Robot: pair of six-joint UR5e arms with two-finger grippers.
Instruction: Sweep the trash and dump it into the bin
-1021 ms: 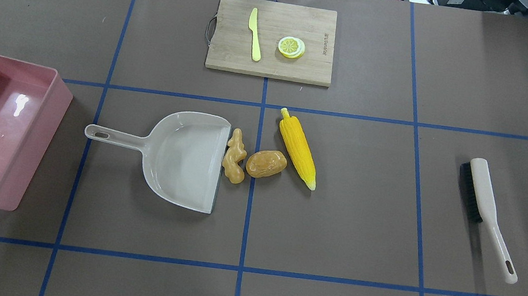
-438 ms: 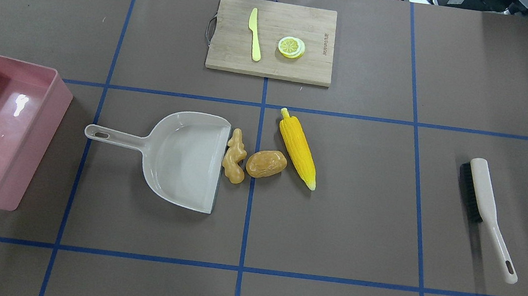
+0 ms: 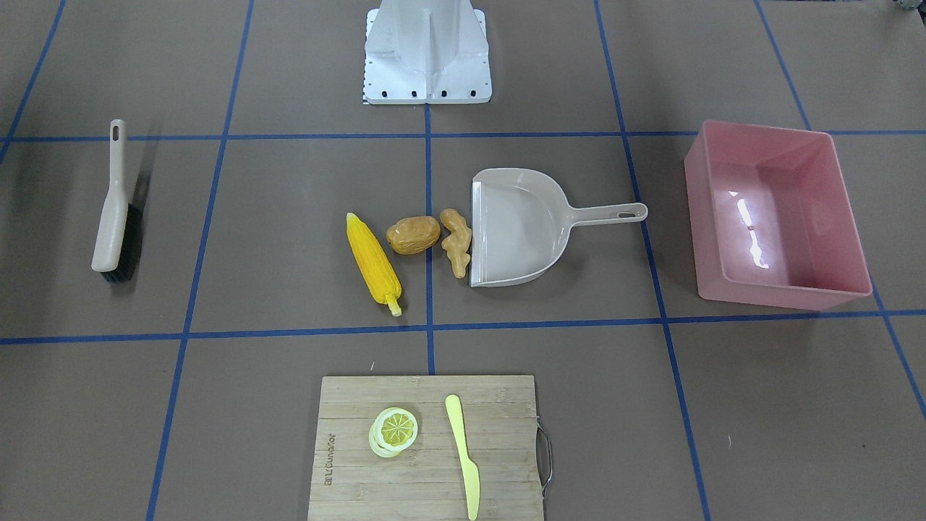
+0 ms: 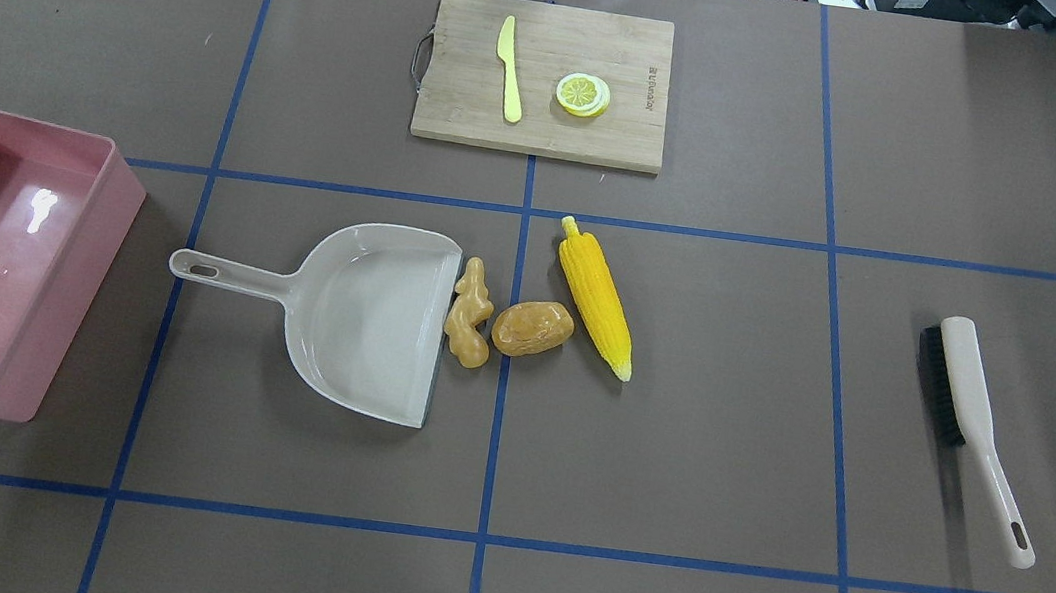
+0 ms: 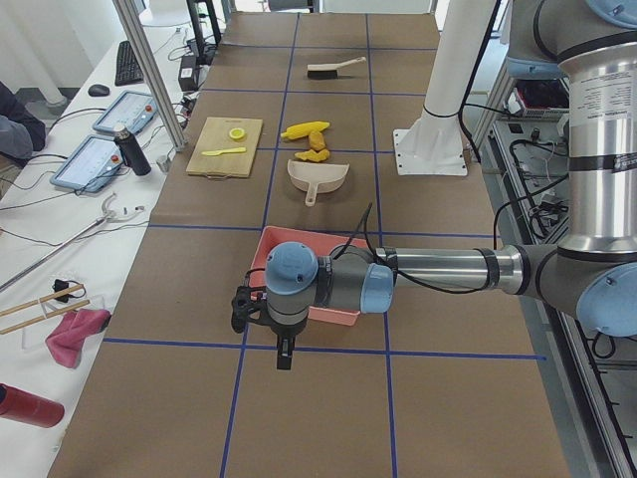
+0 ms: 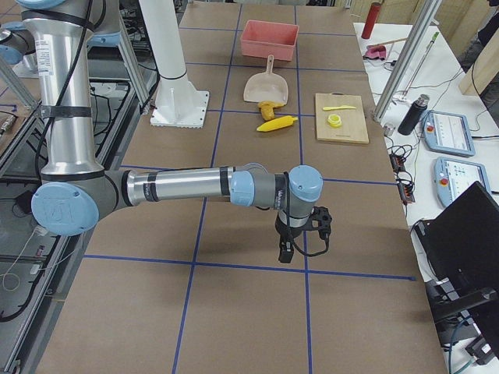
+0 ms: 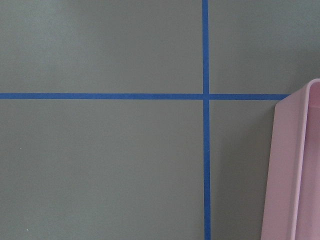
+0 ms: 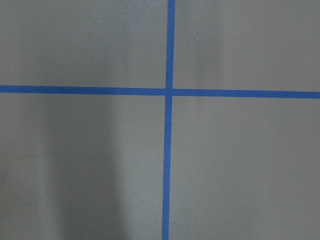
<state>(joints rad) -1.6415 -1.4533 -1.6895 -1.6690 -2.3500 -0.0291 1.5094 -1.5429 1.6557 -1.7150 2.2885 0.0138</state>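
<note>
The yellow corn cob (image 4: pixel 595 297), tan-brown potato (image 4: pixel 532 327) and knobbly ginger root (image 4: pixel 469 314) lie in a row at the open mouth of the beige dustpan (image 4: pixel 364 317); the ginger touches its lip. The pink bin (image 4: pixel 76 281) stands empty at the table's left end. My left gripper (image 5: pixel 285 351) shows only in the exterior left view, over bare table just beyond the bin (image 5: pixel 299 237). My right gripper (image 6: pixel 286 249) shows in the exterior right view, far from the trash. I cannot tell whether either is open or shut.
A beige hand brush (image 4: pixel 971 421) with black bristles lies at the right. A wooden cutting board (image 4: pixel 608 140) at the far middle holds a lemon slice (image 4: pixel 582 95) and a pale yellow knife (image 4: pixel 511 68). Blue tape lines cross the brown table.
</note>
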